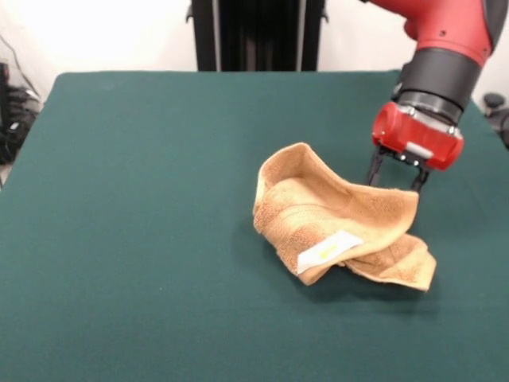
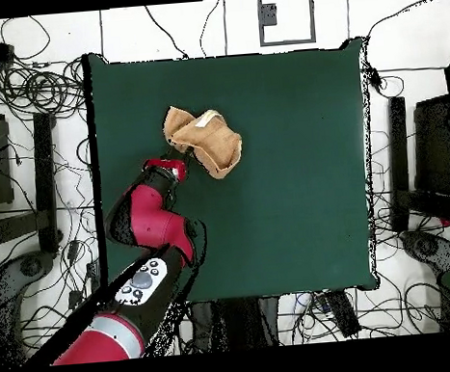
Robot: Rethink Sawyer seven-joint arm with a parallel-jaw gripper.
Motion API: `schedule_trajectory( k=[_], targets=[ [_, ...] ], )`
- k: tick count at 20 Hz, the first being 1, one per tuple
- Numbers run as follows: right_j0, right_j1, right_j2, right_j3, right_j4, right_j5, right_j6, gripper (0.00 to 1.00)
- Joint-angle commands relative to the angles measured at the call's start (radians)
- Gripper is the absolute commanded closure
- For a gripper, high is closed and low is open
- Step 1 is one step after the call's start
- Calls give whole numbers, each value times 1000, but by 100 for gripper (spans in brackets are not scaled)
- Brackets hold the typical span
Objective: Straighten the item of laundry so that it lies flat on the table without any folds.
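The tan terry towel [image 1: 318, 208] lies crumpled on the green table [image 1: 143, 175], right of centre. It is folded over itself, with one edge standing up in a ridge and its white-yellow tag [image 1: 328, 251] facing the front. My gripper [image 1: 393, 185] is at the towel's raised far-right edge. Its two black fingers [image 1: 374, 169] stand apart, and their tips sit just behind that edge. In the overhead view the towel [image 2: 206, 142] is bunched at the upper left of the table [image 2: 297, 188], with the gripper [image 2: 181, 166] at its lower left side.
The robot's black pedestal [image 1: 256, 33] stands behind the table's far edge. The red arm [image 2: 150, 224] reaches in over the table's left part in the overhead view. Cables and equipment [image 2: 29, 103] surround the table on the floor.
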Motion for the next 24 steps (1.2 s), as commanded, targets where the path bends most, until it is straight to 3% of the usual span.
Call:
schedule_trajectory(
  k=[1, 15, 19, 24],
  targets=[
    [37, 32, 9, -39, 73, 89, 131, 0],
    [77, 52, -53, -50, 104, 158, 120, 0],
    [39, 30, -4, -47, 58, 186, 138, 0],
    [-2, 38, 35, -54, 12, 133, 154, 0]
  ],
)
